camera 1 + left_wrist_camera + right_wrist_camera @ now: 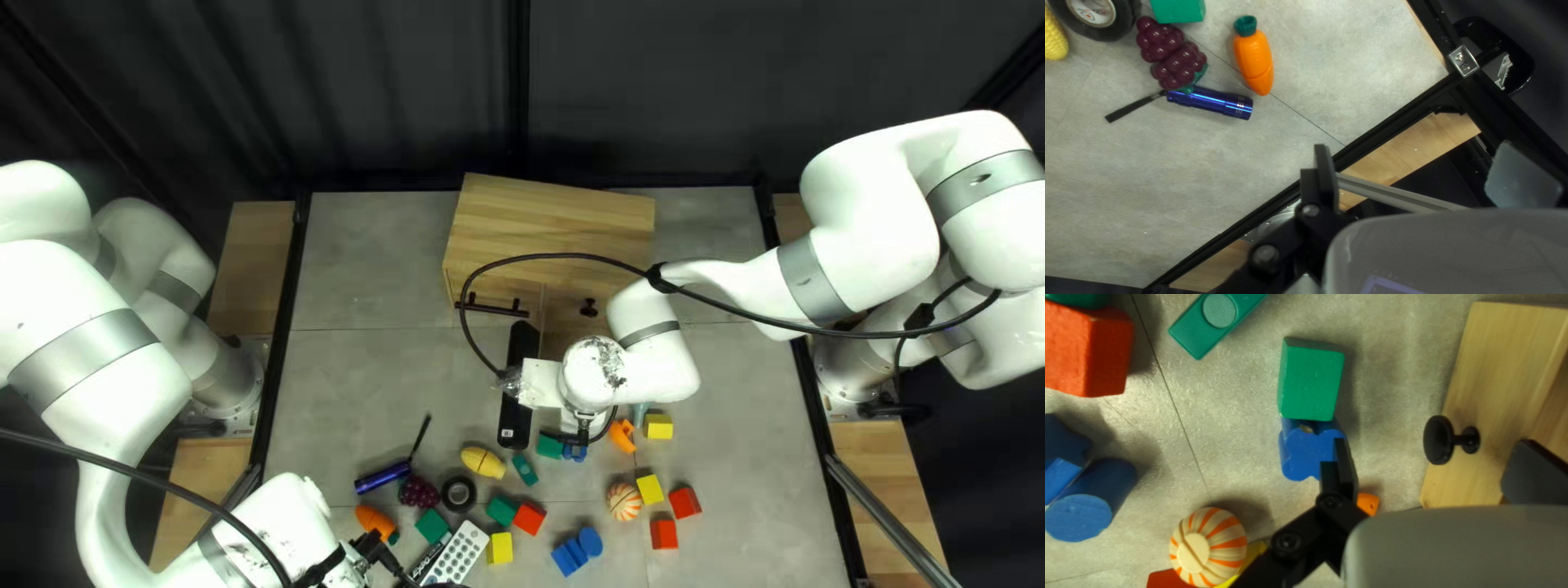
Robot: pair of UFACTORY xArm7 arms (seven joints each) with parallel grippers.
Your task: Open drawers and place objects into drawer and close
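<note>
Gray tabletop (359,261): crosswise cabinet (555,218) is facing the near edge beyond a long black object (514,423); our left gripper (379,552) and right gripper (584,433) are gaping.

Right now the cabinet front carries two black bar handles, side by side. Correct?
Not quite. Only one is a bar handle; the other is a round knob, as the right wrist view shows. Both are black and sit side by side on the cabinet, in the top left view.
</note>
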